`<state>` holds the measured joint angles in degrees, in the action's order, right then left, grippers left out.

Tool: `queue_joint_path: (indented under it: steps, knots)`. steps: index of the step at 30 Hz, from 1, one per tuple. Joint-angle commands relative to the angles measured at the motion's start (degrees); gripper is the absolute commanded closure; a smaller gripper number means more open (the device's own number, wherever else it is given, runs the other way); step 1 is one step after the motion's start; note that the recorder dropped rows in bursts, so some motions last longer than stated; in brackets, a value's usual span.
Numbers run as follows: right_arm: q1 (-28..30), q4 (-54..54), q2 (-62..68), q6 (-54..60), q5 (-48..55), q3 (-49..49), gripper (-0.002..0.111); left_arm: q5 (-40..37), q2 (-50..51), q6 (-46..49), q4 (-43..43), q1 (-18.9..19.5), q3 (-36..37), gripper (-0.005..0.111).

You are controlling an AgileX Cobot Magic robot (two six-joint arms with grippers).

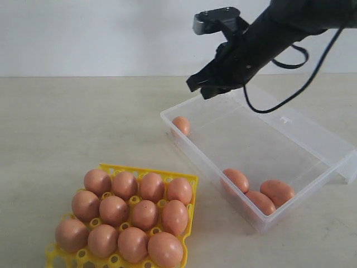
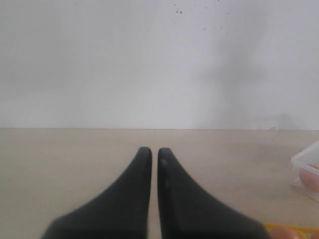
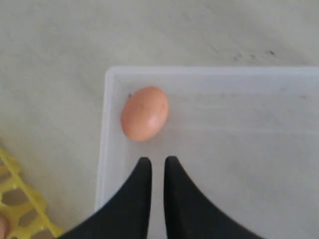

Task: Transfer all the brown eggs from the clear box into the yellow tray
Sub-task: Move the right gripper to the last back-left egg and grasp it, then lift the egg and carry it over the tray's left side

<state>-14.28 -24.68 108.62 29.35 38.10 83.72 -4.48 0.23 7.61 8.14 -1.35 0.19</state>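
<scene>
Yellow tray at the desk's near-left, twelve brown eggs seated in the cups. Clear box to its right, running diagonally. Three eggs bunched in the box's near corner, touching. Lone egg in the far-left corner, against the wall. Right gripper hovers above that far end, tips well above the lone egg, not touching; fingers nearly together, thin slit, nothing between. Left gripper over bare desk, fingers together, empty.

Tray front left on table, holding twelve eggs. Box right: one egg in far corner, three in near corner.
</scene>
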Motion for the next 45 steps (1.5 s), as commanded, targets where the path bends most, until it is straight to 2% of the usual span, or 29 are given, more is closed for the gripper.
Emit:
queue_joint_path:
  steps: [1,3,4,12,21,26,30,34,36,39,41,43,44,45]
  knots:
    - [-2.0,-6.4,5.8,0.5,-3.3,3.5,0.073,0.2,-0.2,-0.4,0.2,0.1,-0.2,0.103]
    - [-2.2,-7.6,7.8,-2.4,-6.7,3.7,0.056,0.2,-0.2,-0.4,0.2,0.1,-0.2,0.103]
    - [-2.2,-8.1,8.6,-4.1,-8.0,3.7,0.053,0.2,-0.2,-0.4,0.2,0.1,-0.2,0.103]
    - [-2.2,-9.9,13.3,-11.3,-10.7,3.7,0.055,0.2,-0.2,-0.4,0.2,0.1,-0.2,0.103]
    - [-2.2,-16.9,18.1,-11.3,-13.8,3.7,0.055,0.2,-0.2,-0.4,0.2,0.1,-0.2,0.103]
    - [-2.2,-17.2,19.5,-11.3,-15.8,3.7,0.055,0.2,-0.2,-0.4,0.2,0.1,-0.2,0.103]
    - [-2.2,-17.2,19.5,-11.3,-15.8,3.7,0.074,0.2,-0.2,-0.4,0.2,0.1,-0.2,0.103]
    - [-2.2,-16.7,19.3,-10.8,-15.3,3.7,0.109,0.2,-0.2,-0.4,0.2,0.1,-0.2,0.103]
    - [-2.2,-15.8,17.7,-8.8,-15.3,3.7,0.108,0.2,-0.2,-0.4,0.2,0.1,-0.2,0.103]
    - [-2.2,-7.2,10.6,-10.8,-12.6,3.7,0.108,0.2,-0.2,-0.4,0.2,0.1,-0.2,0.103]
    - [-2.2,4.8,5.3,-20.5,-11.7,3.7,0.108,0.2,-0.2,-0.4,0.2,0.1,-0.2,0.103]
    - [-2.2,24.7,0.3,-34.9,-12.1,3.7,0.108,0.2,-0.2,-0.4,0.2,0.1,-0.2,0.103]
    - [-2.2,41.1,-2.9,-45.2,-12.1,3.6,0.109,0.4,-0.2,-0.4,0.2,0.1,-0.2,0.103]
    - [-2.2,50.3,-4.3,-49.9,-12.4,3.4,0.109,0.4,-0.2,-0.4,0.2,0.1,-0.2,0.103]
